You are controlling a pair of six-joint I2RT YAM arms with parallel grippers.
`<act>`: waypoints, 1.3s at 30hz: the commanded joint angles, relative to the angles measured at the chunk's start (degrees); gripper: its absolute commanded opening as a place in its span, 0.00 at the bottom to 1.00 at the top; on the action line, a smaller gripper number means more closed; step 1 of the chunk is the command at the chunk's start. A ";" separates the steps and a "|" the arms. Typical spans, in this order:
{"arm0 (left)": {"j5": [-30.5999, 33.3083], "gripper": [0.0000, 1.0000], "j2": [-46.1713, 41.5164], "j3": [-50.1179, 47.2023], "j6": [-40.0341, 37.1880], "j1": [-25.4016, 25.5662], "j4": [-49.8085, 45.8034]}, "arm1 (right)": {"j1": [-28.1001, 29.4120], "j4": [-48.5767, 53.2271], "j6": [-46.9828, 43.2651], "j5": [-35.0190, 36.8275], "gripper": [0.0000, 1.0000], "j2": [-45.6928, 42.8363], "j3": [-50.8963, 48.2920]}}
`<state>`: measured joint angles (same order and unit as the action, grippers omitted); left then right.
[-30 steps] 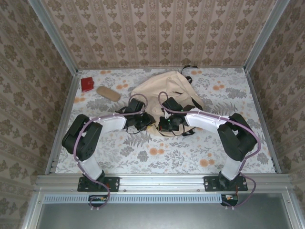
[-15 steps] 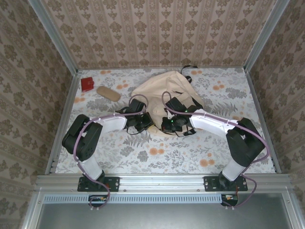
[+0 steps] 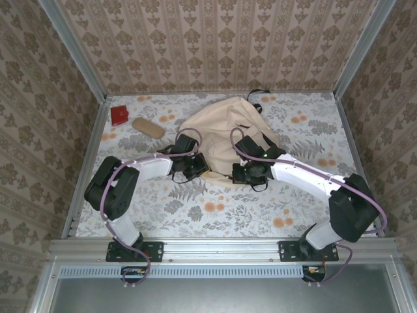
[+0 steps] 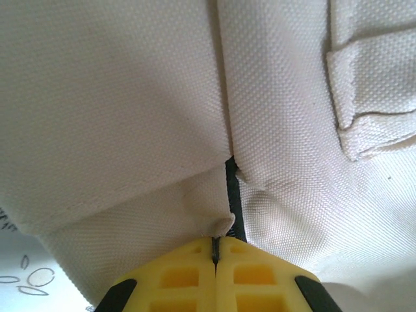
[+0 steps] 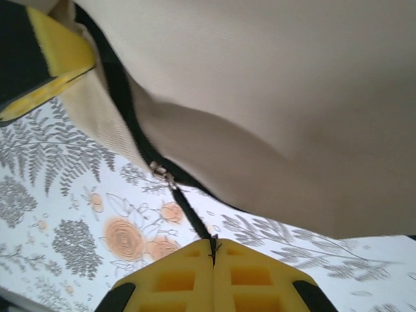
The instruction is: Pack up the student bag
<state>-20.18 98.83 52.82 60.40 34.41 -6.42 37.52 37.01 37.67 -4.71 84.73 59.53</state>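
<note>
Directly ahead of both pincers, slumped across the middle of the flowered surface (image 3: pixel 215 208), lies the student bag (image 3: pixel 225 124), its near edge held between the two of them. It looks like soft, limp canvas that will sag and fold rather than keep a shape. It is probably light while empty, and its weave is coarse enough for pads to bite on. Broad panels would only bunch up, so I judge the seams, the zipper edge and the pull to be the sensible places to take hold. The left pincer (image 4: pixel 214 244) is clenched on the bag's hem, right where the dark zipper line (image 4: pixel 231 188) runs down into its tips. The right pincer (image 5: pixel 212 246) is clenched on the thin black zipper pull (image 5: pixel 192 218), which stretches taut from its tips up to the small metal slider (image 5: pixel 160 171) just ahead and to its left. Beyond the slider, the left pincer's yellow fingers show at the bag's edge. Compared with a second ago, the right arm has swung outward to its own side, carrying its pincer and the pull along the bag's near edge, away from the left pincer. The left pincer has barely shifted and anchors the fabric.
</note>
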 commanded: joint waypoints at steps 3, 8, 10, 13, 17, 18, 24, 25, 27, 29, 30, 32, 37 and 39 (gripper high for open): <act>4.80 0.00 0.40 1.29 -2.52 -2.59 -2.90 | -0.78 8.86 -1.10 8.93 0.00 -4.54 -1.58; 4.78 0.00 1.10 1.87 -3.25 -3.38 -2.99 | -1.04 9.74 -0.84 12.02 0.00 -4.66 -1.70; 4.65 0.00 1.23 2.31 -3.74 -3.73 -3.07 | -1.04 9.34 -1.00 12.27 0.00 -4.66 -1.62; 4.79 0.00 1.20 3.34 -4.65 -4.09 -3.90 | -1.04 8.07 -1.44 10.75 0.00 -4.66 -1.17; 4.32 0.00 0.45 4.35 -5.72 -4.61 -4.72 | -0.91 4.23 -3.15 5.45 0.00 -4.55 -0.72; 3.90 0.00 -0.10 4.51 -5.87 -4.70 -5.07 | -0.88 2.53 -3.63 2.75 0.00 -4.16 -0.58; 2.61 0.28 -6.34 2.77 -4.52 -4.62 -7.92 | -0.08 -5.79 -2.84 -7.27 0.00 -0.58 2.39; 2.61 0.31 -7.68 1.88 -3.94 -4.53 -8.14 | 0.01 -5.95 -2.77 -7.69 0.00 0.01 3.12; 2.53 0.39 -10.75 -0.48 -2.02 -4.44 -8.28 | 0.10 -8.70 -2.59 -9.24 0.00 1.50 4.78; 1.90 0.47 -13.24 -2.98 0.40 -4.02 -7.17 | 0.19 -9.79 -2.39 -10.86 0.00 3.08 6.41; 1.45 0.51 -14.35 -4.22 2.11 -3.56 -6.15 | 0.22 -10.15 -2.35 -11.58 0.00 3.98 7.27; 0.00 0.56 -15.33 -6.06 4.81 -2.53 -3.48 | 0.36 -10.83 -2.29 -12.70 0.00 5.36 8.50; -2.60 0.64 -14.55 -7.23 10.71 0.37 3.58 | 0.45 -12.20 -2.32 -15.76 0.00 7.29 10.17; -3.26 0.65 -13.27 -6.45 12.38 1.19 5.79 | 0.45 -12.49 -2.17 -16.38 0.00 7.32 10.26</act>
<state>-21.37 84.31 45.82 67.96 34.68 -6.15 37.45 26.89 35.73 -17.19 91.50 67.57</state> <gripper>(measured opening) 0.648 0.062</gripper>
